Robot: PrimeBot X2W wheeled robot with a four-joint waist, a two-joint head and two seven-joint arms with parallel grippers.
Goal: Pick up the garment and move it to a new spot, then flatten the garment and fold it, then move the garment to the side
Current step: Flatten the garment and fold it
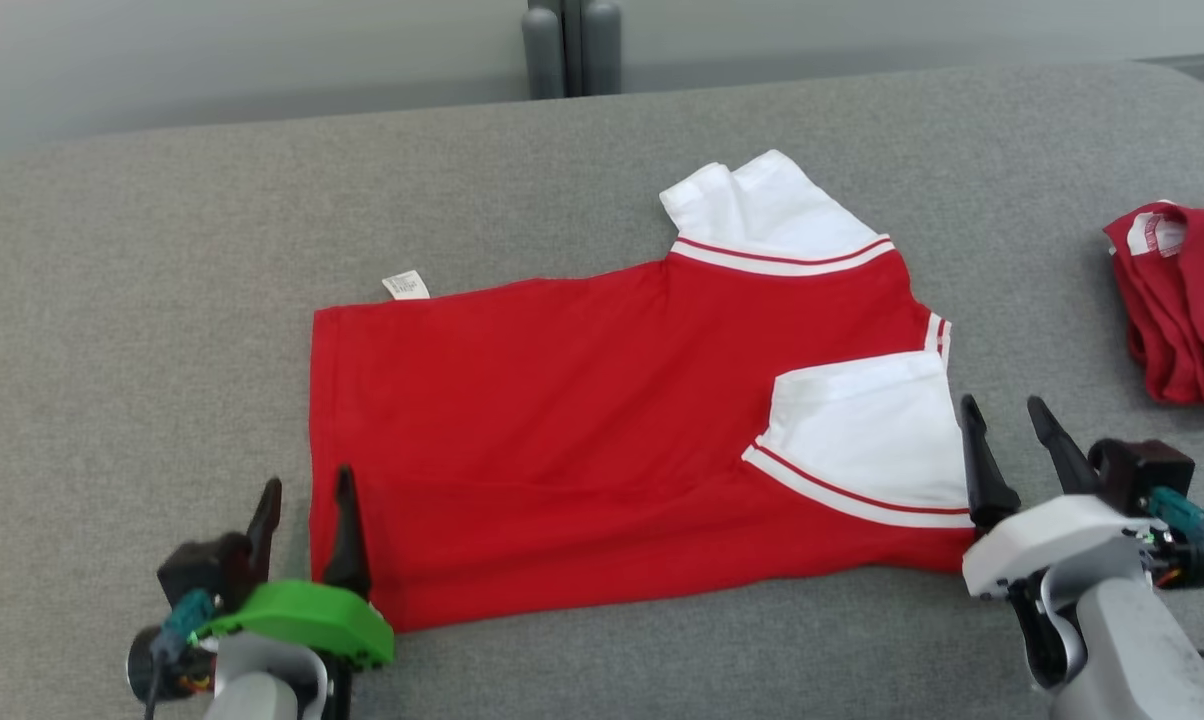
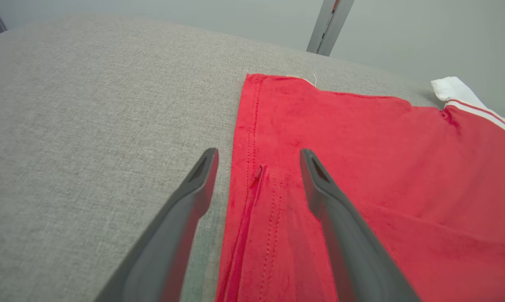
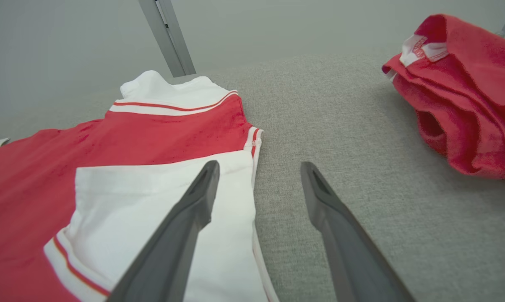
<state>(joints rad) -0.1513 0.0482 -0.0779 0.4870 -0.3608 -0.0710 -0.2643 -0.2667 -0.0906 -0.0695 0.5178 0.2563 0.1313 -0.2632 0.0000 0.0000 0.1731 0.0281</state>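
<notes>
The garment (image 1: 582,430), a red shirt with white sleeves, lies spread flat in the middle of the grey cloth-covered desk (image 1: 162,300), its hem toward the left edge and its collar end toward the right. In the head view one white sleeve (image 1: 867,440) is already turned in over the red body. The left gripper (image 1: 308,480) stands at the near hem corner and the right gripper (image 1: 1002,402) just beside the turned-in sleeve. Both have their fingers spread and hold nothing. Another red cloth (image 1: 1187,310) lies bunched near the right edge, well apart.

In the left wrist view the open fingers straddle the stitched hem: one is over bare desk (image 2: 89,105), the other over red fabric.

In the right wrist view one finger is over the white sleeve (image 3: 152,201) and the other over grey desk beside the shirt's edge.

The step in hand seems to be the folding. The next move probably calls for both grippers to move forward over the shirt, away from the near edge toward its far side, and close, the left a little before the right.
</notes>
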